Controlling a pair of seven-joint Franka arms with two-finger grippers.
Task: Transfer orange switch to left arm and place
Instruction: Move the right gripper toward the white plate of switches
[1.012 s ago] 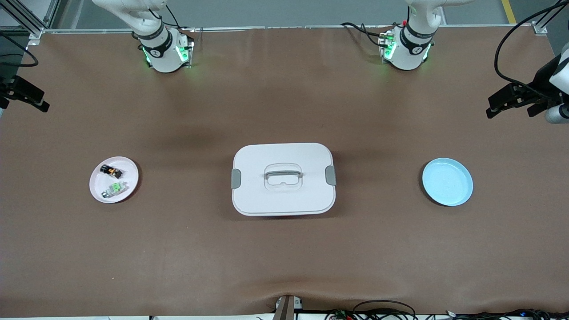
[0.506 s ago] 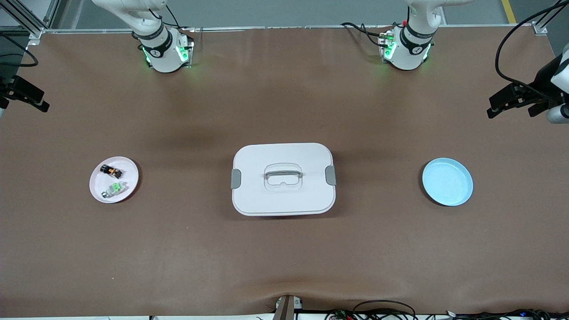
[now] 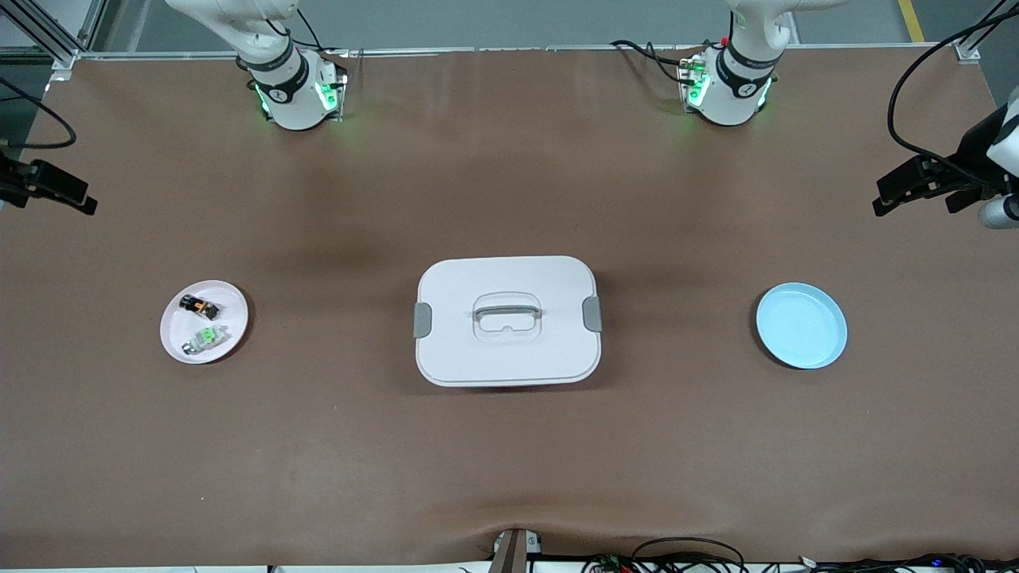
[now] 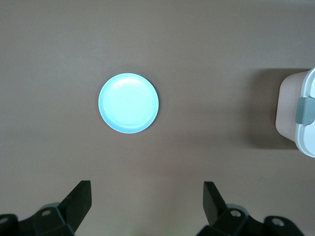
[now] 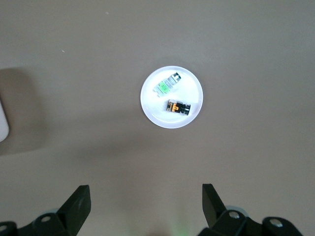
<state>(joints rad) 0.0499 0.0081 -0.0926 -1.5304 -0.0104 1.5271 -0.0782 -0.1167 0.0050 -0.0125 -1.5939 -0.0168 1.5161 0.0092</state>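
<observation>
in the front view the orange switch lies on a small white plate toward the right arm's end of the table, touching nothing but the plate, with a green-and-silver component just beside it on the same plate, nearer the camera. the right gripper hangs high at the table's edge, at about ten o'clock from the plate and well apart from it. the box sits mid-table, lid on, between that plate and a light blue plate toward the left arm's end; wide bare brown table lies on every side of the box. the left gripper hangs at the table's edge, at about one o'clock from the blue plate. no readable writing shows. in the left wrist view the left gripper stands with its fingers spread wide and nothing between them; the blue plate is at about twelve o'clock from them and a corner of the box shows at three o'clock of the plate. in the right wrist view the right gripper is likewise spread wide and empty, its fingers clear of everything; the white plate is at about twelve o'clock, the switch lying on it beside the green component.
</observation>
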